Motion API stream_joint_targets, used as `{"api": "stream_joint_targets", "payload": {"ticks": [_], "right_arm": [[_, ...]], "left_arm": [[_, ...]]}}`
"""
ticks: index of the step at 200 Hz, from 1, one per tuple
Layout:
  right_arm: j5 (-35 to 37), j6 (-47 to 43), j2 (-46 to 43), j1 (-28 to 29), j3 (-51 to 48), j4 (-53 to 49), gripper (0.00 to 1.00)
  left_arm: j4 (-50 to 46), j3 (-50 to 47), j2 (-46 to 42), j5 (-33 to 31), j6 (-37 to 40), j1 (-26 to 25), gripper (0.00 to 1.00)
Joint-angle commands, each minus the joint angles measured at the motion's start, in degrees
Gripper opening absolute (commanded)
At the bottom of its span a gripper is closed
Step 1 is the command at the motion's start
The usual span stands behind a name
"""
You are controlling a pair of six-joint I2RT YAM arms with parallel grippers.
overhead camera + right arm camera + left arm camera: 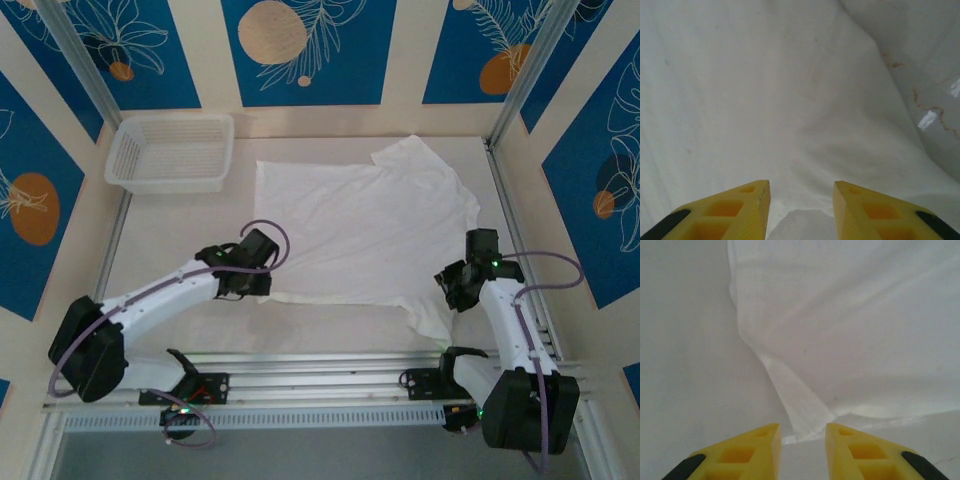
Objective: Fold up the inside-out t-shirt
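Plainly, nothing is gripped — the left gripper's [802, 426] jaws are parted at a t-shirt [865, 340] corner, the right gripper's [801, 182] parted wider above cloth.

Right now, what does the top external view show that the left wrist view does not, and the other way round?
Top external: the white basket at far left, the left arm, the right arm, the t-shirt spread out. Left wrist: the left gripper, its yellow fingertips apart, just short of a folded hem corner. Both: the t-shirt on the white table.
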Motion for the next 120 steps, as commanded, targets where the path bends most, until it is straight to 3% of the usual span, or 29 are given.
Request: {"api": "stream_joint_targets", "payload": {"ticks": [1, 36, 58, 98, 120], "right_arm": [[0.2, 1.1, -0.7, -0.1, -0.1, -0.9, 0.39], [0.3, -1.3, -0.5, 0.3, 1.1, -1.2, 0.40], [-0.4, -2.8, -0.3, 3.2, 1.3, -0.1, 0.40], [-3.1, -6.7, 5.2, 17.8, 4.7, 5.0, 0.45], [-1.4, -10.0, 12.7, 29.1, 10.1, 6.9, 0.46]], "left_arm": [[-2.4, 1.0, 4.1, -1.6, -4.6, -0.6, 0.30], [1.8, 2.9, 9.2, 0.3, -6.7, -0.6, 0.41], [1.5, 3.9, 12.4, -1.4, -8.4, -0.6, 0.42], [3.3, 4.2, 14.9, 0.1, -11.1, -0.4, 0.42], [3.1, 3.7, 14.9, 0.7, -12.2, -0.4, 0.32]]}}
